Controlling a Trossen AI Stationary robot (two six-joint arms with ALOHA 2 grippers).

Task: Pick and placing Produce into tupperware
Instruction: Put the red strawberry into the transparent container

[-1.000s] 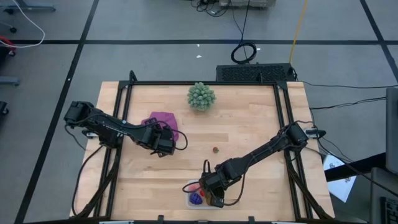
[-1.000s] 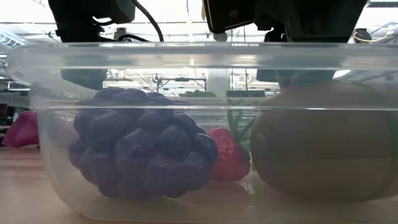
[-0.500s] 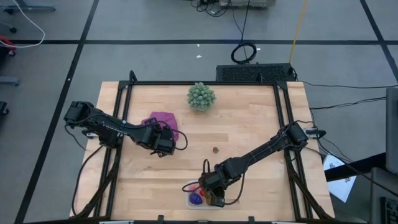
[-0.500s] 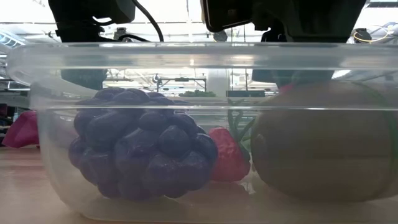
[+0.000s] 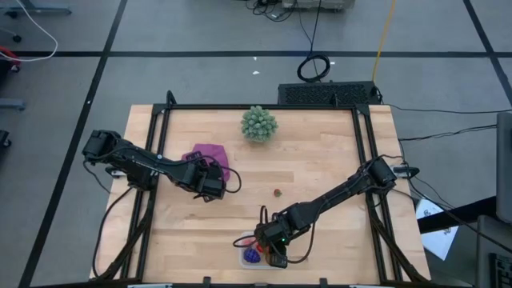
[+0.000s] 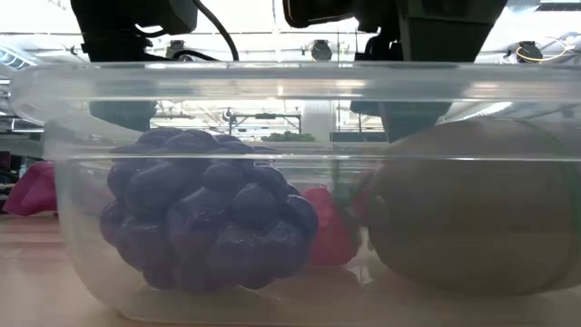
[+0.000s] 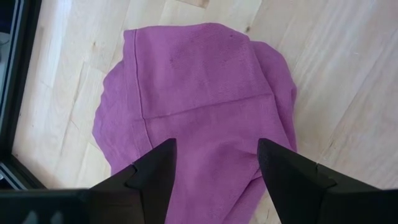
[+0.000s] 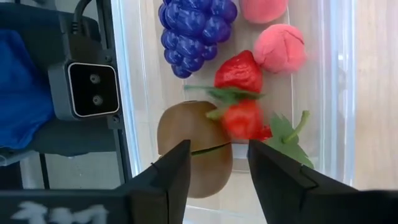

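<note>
The right end effector (image 8: pixel 214 163) hangs over the clear tupperware (image 5: pixel 250 260) at the surface's near edge, fingers parted and empty above the kiwi (image 8: pixel 194 148), grape cluster (image 8: pixel 196 28) and strawberries (image 8: pixel 239 73) inside. One red berry (image 5: pixel 278 193) lies loose, far from the tub and nearer this arm. The left end effector (image 7: pixel 214 158) hovers parted over the purple cloth (image 7: pixel 199 106), holding nothing.

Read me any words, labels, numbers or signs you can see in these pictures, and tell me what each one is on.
No text can be read in any view.
Right claw: pale marks on its dark body in the right wrist view, too blurred to read.
Paper sheet on the floor right of the table: dark marks, too small to read.
Tupperware, kiwi, grape cluster, purple cloth: no lettering visible.
</note>
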